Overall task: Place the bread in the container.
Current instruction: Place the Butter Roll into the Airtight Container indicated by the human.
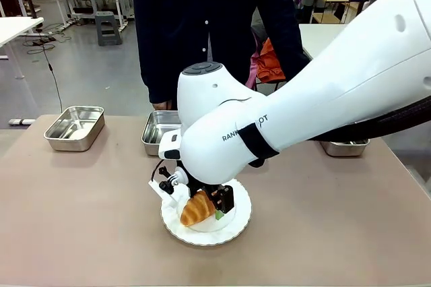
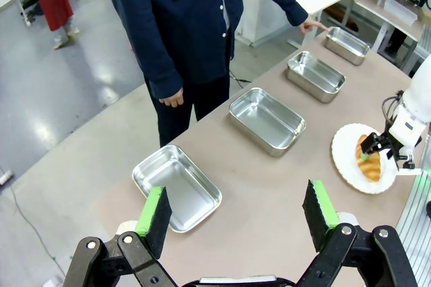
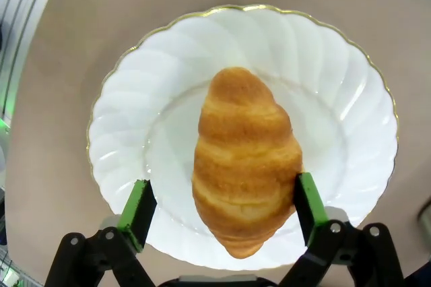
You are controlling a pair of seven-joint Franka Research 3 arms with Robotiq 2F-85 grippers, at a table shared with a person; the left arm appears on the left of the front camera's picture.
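Bread: golden-brown croissant w/ ridged flaky crust, paler bands between the ridges. It lies on a white scalloped, gold-rimmed plate, mid-table toward the robot-side edge. R gripper is spread wide, pads astride the croissant. L gripper also wide, above the table. Steel trays line the far edge.

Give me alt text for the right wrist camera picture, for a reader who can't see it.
A golden-brown ridged croissant lies on a round white scalloped plate with a gold rim, between the green pads of the open right pincer. The plate sits on a tan tabletop.
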